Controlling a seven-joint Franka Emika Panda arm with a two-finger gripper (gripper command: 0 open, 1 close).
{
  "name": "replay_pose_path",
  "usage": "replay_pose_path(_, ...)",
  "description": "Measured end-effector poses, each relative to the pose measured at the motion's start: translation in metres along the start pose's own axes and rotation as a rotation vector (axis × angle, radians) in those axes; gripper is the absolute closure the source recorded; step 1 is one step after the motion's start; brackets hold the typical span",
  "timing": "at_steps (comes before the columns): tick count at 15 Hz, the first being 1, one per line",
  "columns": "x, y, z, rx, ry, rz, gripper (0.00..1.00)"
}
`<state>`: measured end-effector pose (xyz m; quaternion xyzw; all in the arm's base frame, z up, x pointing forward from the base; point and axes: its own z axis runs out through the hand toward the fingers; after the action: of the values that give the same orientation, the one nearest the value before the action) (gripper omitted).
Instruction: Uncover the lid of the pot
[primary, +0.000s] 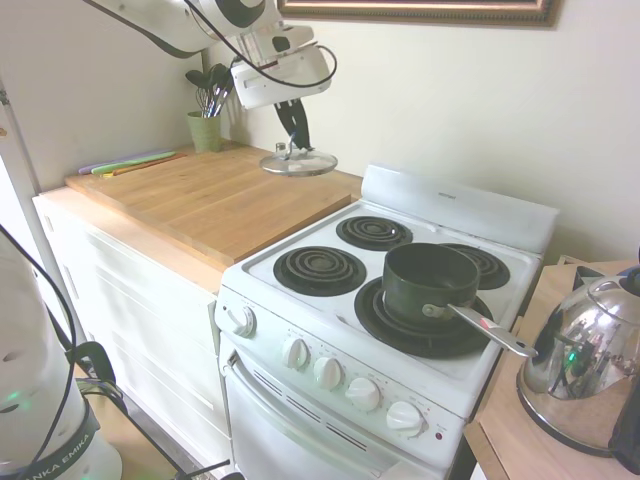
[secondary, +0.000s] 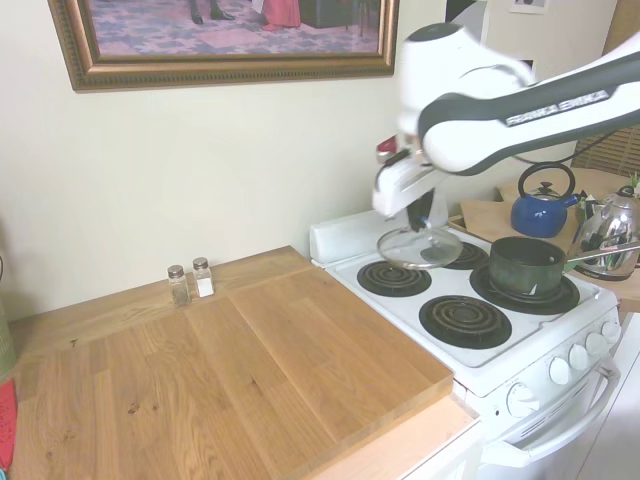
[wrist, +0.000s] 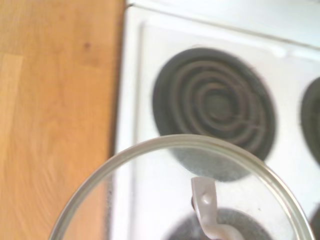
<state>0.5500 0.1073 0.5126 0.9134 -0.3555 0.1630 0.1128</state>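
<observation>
The white arm's two-finger gripper (primary: 296, 140) is clamped on the thin metal knob of the round clear glass lid (primary: 298, 162), holding it aloft near the white stove's (primary: 440, 205) edge; the uncovered small dark green-black saucepan (primary: 428, 280) sits apart on a front coil burner (primary: 425, 318).

The claw (primary: 296, 143) is gripping the lid (primary: 298, 161) by its knob, dangling it in the air over the left side of the stove. To the right, the pot (primary: 429, 282) is sitting uncovered on the stove's (primary: 400, 330) near right burner, handle pointing right toward the kettle (primary: 583, 365).
</observation>
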Motion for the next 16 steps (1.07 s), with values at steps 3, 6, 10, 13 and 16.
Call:
replay_pose_path(3,-0.010,-0.064,0.041,-0.068,-0.047,-0.012,1.00)
replay_pose_path(6,-0.024,-0.122,0.075,-0.121,-0.077,-0.037,1.00)
replay_pose_path(10,-0.037,-0.161,0.092,-0.150,-0.090,-0.053,1.00)
replay_pose_path(13,-0.030,-0.166,0.122,-0.167,-0.143,-0.061,1.00)
replay_pose_path(16,-0.017,-0.170,0.133,-0.164,-0.165,-0.071,1.00)
